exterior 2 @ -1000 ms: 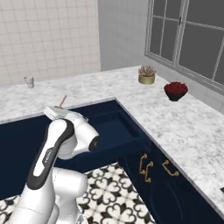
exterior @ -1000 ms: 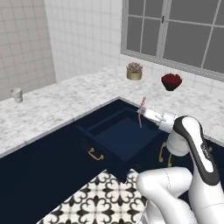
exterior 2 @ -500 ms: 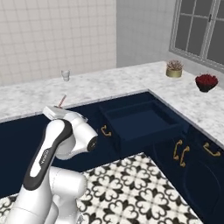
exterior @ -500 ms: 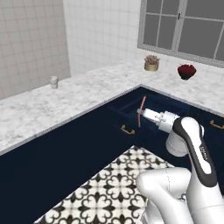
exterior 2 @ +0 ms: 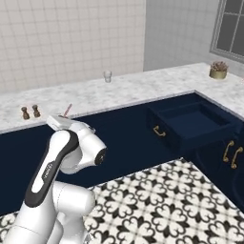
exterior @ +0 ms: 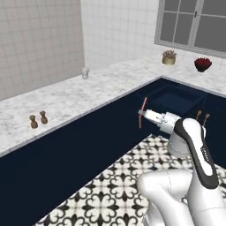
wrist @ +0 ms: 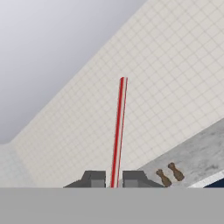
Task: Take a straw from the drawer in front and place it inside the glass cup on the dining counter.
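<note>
Gripper clamped on straw near its middle, carried roughly upright (likely so it can drop end-first). Beyond: cup standing well apart on marble bench; drawer open.
</note>
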Controlling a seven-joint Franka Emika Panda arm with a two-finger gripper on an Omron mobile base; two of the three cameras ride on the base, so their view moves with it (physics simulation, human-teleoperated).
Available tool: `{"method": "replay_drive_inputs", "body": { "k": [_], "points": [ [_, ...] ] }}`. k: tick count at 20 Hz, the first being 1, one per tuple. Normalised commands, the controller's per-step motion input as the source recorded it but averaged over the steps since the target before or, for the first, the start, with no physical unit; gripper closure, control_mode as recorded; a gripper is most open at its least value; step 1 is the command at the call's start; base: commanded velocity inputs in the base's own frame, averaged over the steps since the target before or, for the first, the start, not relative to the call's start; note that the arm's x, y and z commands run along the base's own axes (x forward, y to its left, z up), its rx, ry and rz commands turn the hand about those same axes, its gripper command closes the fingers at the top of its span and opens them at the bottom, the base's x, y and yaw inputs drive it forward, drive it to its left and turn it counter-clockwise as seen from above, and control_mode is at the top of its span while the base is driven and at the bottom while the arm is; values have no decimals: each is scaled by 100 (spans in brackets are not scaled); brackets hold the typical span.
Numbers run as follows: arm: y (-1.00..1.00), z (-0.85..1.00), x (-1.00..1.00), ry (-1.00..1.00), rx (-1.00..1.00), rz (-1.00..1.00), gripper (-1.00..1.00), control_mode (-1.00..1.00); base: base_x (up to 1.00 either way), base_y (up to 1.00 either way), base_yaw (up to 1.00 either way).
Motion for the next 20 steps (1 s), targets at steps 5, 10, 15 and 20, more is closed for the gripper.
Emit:
{"method": "replay_drive_inputs", "body": {
  "k": [5,10,15,20],
  "points": [
    [0,0,0,0,0,0,100,100,-38,100,0],
    [0,0,0,0,0,0,100,100,-29,100,-1],
    [0,0,0,0,0,0,100,100,-4,100,-6],
    [0,0,0,0,0,0,100,100,0,100,-9]
  ]
}}
